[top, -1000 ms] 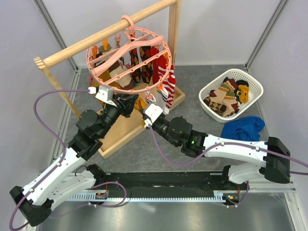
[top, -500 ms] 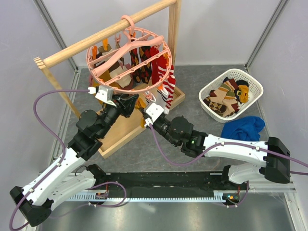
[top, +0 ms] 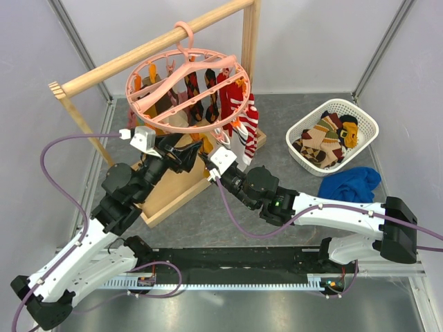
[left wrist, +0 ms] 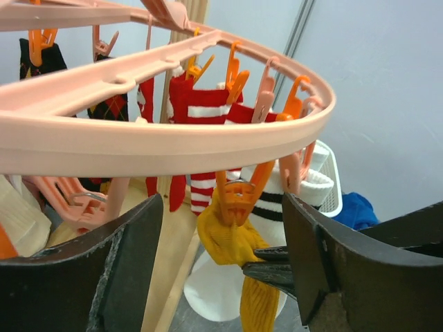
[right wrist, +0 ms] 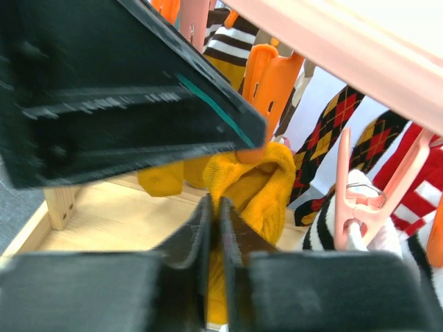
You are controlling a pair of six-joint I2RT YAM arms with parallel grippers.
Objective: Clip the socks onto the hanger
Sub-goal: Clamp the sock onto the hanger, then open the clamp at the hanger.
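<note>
Top external view: we see the salmon-pink hanger (top: pixel 187 63) hooked on the wooden rail (top: pixel 138 52), its ring hung with socks (top: pixel 243 128) in red stripes and argyle, while both arms reach up beneath its near rim. The left gripper (top: pixel 185 151) stands wide open. From the left wrist, its two black fingers (left wrist: pixel 118 277) flank an orange clip (left wrist: pixel 239 197) without touching it, and that clip bites the top of a mustard sock (left wrist: pixel 242 290) dangling just under the ring. The right gripper (top: pixel 210 151) comes in from the other side with its jaws drawn to a thin slit. From the right wrist we see the mustard fabric bunched at the fingertips and showing in the slit, so we read it as a pinch on the sock below the clip. More socks lie heaped in the white basket (top: pixel 299 128) on the right side of the grey table (top: pixel 277 111), well apart from the hanger, and a blue cloth (top: pixel 349 183) lies just in front of the basket.
</note>
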